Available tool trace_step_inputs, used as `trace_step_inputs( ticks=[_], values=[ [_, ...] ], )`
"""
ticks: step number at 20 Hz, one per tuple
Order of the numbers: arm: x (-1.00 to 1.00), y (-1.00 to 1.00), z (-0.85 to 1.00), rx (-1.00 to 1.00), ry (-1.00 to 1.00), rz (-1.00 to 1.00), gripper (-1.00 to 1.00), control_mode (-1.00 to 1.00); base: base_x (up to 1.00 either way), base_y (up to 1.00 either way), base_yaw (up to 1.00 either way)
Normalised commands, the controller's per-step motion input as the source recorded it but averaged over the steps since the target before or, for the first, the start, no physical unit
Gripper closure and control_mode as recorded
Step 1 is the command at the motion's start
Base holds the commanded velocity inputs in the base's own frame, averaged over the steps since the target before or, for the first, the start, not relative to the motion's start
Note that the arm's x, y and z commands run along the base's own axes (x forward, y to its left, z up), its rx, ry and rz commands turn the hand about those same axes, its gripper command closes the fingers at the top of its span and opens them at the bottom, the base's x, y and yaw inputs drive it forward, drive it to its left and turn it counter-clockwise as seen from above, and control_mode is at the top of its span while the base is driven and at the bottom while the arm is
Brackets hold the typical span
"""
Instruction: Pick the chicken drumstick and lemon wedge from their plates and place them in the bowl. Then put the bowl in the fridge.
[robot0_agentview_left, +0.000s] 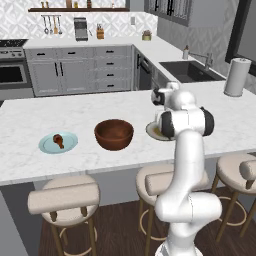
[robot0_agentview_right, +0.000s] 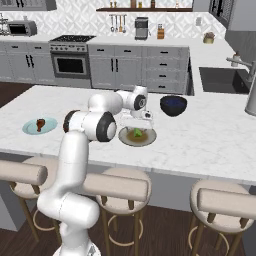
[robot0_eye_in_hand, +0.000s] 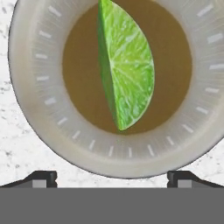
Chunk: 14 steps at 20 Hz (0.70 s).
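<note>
With my gripper (robot0_eye_in_hand: 112, 178) jaws spread wide above the lemon wedge (robot0_eye_in_hand: 124, 65) lying on the beige plate (robot0_eye_in_hand: 30, 87), I judge an off-centre descent could skid the wedge off the rim.

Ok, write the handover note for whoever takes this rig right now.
Gripper: open, empty, hovering over the beige plate.
Lemon wedge: on that beige plate's olive centre, untouched.
Chicken drumstick: on the blue-green plate, left of the bowl.
Bowl: empty, on the island counter between the two plates.
Done: nothing moved yet.
Left: grasp the wedge, drop it in the bowl, then the drumstick, then bowl to fridge.
</note>
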Motion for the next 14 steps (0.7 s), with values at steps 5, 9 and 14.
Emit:
trace_step_inputs(
  ticks=[5,9,14],
  values=[
    [0.44,0.0,0.1,0.0,0.0,0.01,-1.0,-1.0,0.0,0.0,0.0],
    [0.5,0.0,0.11,0.0,0.0,0.02,-1.0,-1.0,0.0,0.0,0.0],
    [0.43,-0.06,0.31,0.04,0.09,0.0,-1.0,-1.0,0.0,0.0,0.0]
  ],
)
